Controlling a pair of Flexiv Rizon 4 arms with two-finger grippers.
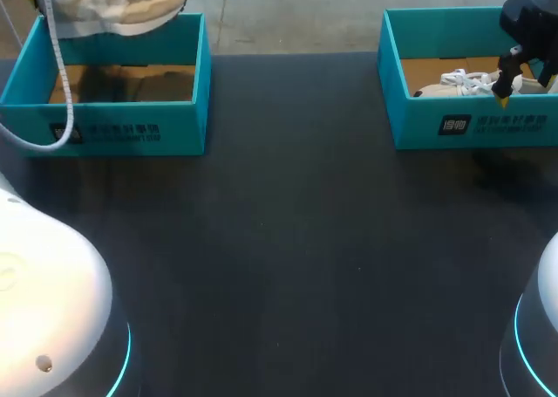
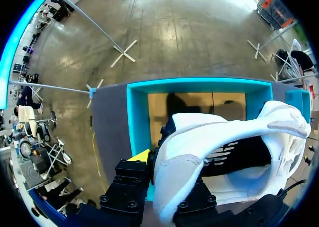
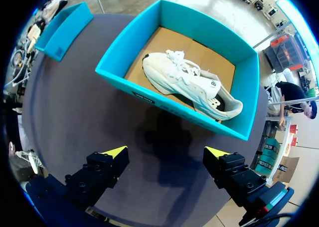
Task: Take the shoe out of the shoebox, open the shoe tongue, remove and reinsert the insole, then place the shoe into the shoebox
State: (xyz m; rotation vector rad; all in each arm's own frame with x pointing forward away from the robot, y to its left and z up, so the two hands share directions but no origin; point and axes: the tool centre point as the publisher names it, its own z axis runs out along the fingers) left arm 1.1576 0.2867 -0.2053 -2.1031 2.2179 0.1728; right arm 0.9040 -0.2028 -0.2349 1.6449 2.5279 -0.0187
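My left gripper [image 2: 152, 159] is shut on the heel of a white shoe [image 2: 229, 152], held in the air above the left teal shoebox [image 1: 113, 109]; in the head view that shoe [image 1: 122, 9] hangs over the box's far wall. The box [image 2: 139, 117] shows empty, with its brown cardboard floor in sight. A second white shoe [image 3: 192, 87] stands upright inside the right teal shoebox [image 3: 119, 80]. My right gripper [image 3: 167, 154] hovers open above the table just in front of that box, nothing between its fingers; in the head view the right gripper [image 1: 510, 83] is over the right shoebox [image 1: 471, 126].
A dark table top [image 1: 288, 240] spreads between and in front of the two boxes. A white cable [image 1: 52, 83] hangs from my left arm across the left box.
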